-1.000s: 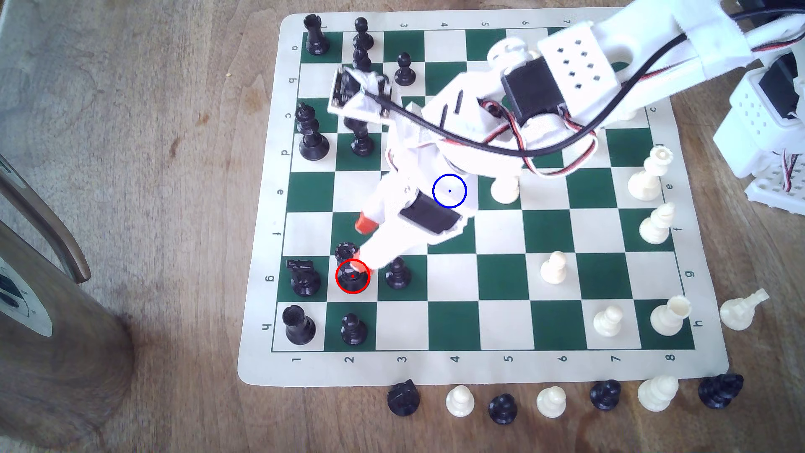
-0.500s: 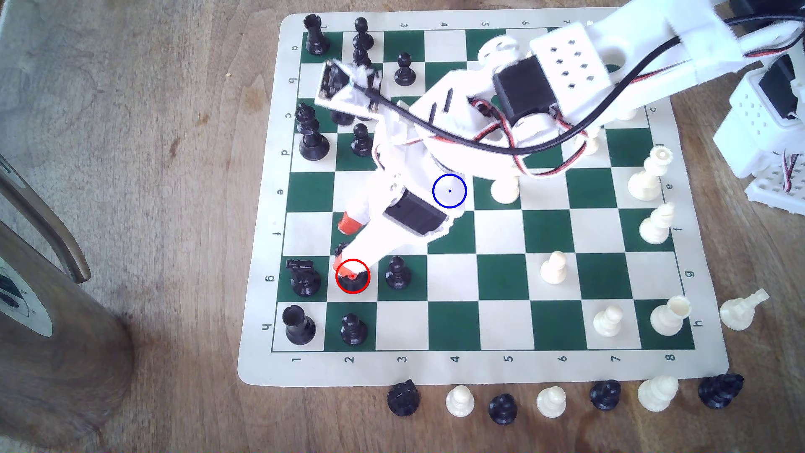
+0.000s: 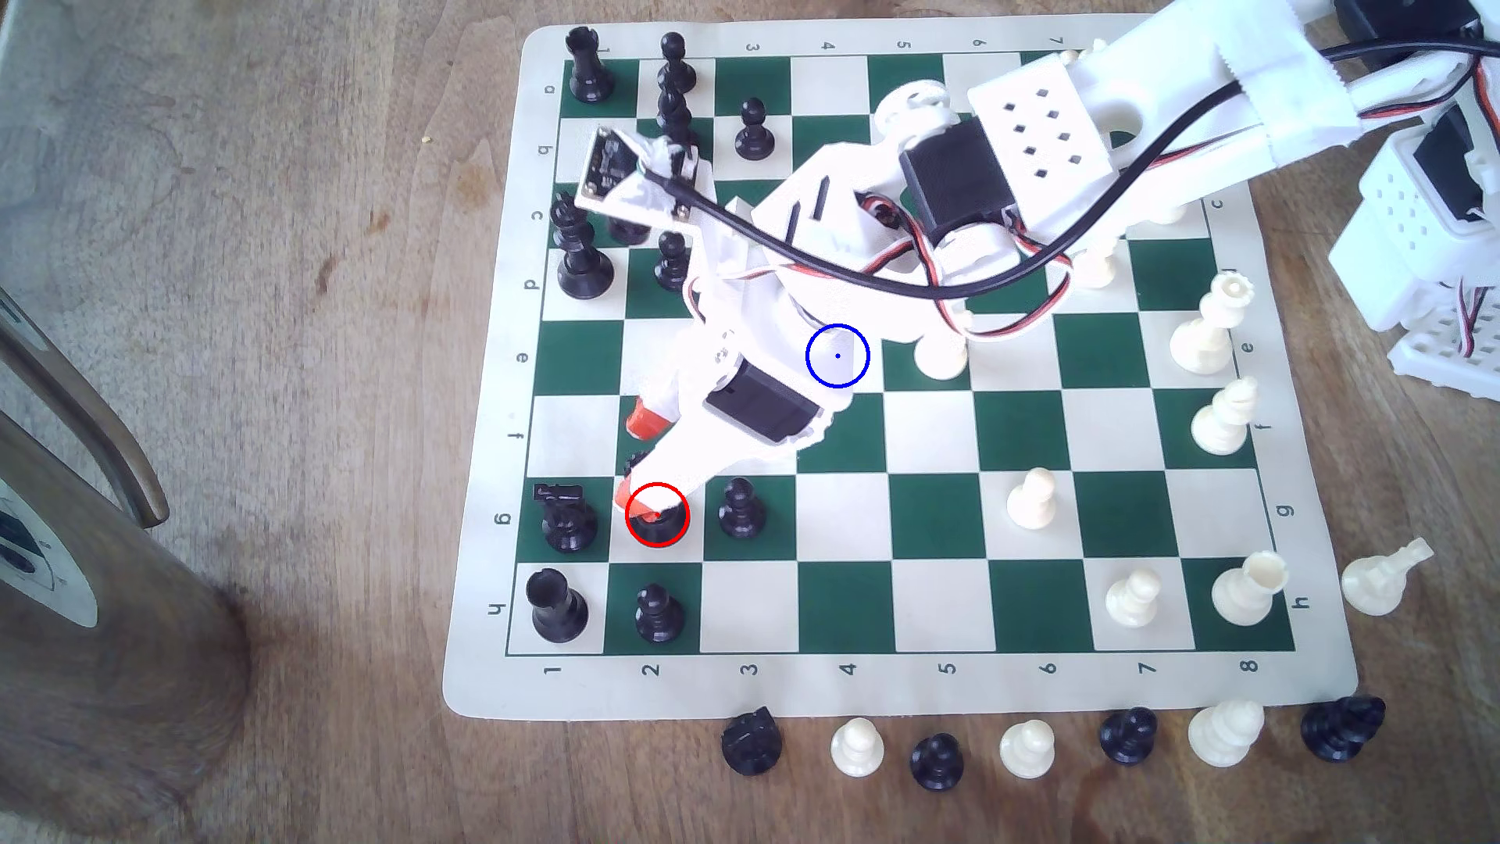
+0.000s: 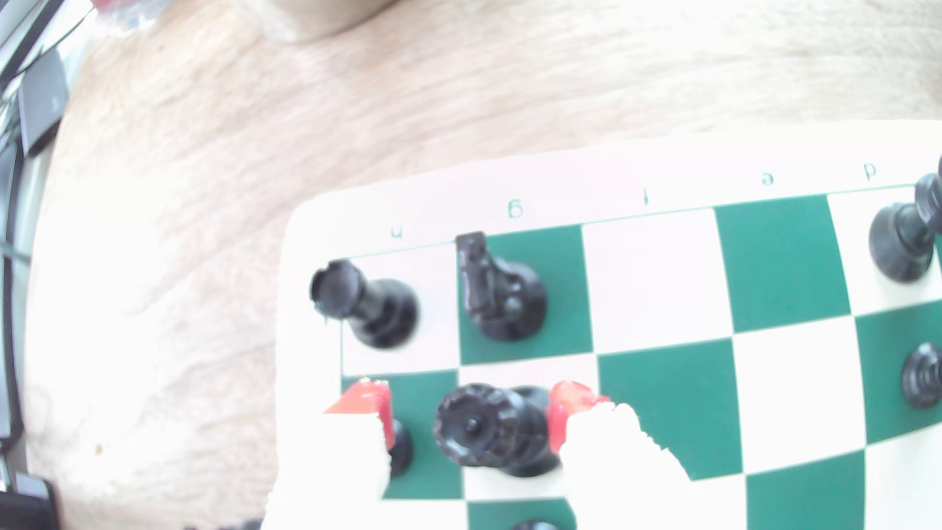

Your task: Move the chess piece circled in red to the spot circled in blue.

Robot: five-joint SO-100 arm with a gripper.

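Note:
The chess piece (image 3: 659, 529), a black piece with a notched round top, stands in the red ring near the exterior view's left edge of the board. My gripper (image 3: 643, 462) is lowered over it and open, one orange-tipped finger on each side. In the wrist view the chess piece (image 4: 479, 428) sits between the red pads (image 4: 563, 415) of my gripper (image 4: 469, 407). One pad is close against it and a gap shows at the other. The spot's blue ring (image 3: 838, 355) is drawn over my white arm, which hides most of that square.
Close around the ringed piece stand a black knight (image 3: 566, 515), a black pawn (image 3: 740, 510), another pawn (image 3: 656, 613) and a rook (image 3: 556, 605). White pieces (image 3: 1032, 499) stand toward the exterior view's right. Several captured pieces (image 3: 937, 759) line the mat's near edge.
My gripper slid toward the exterior view's left and settled around the ringed piece, fingers still apart. The piece itself has not moved.

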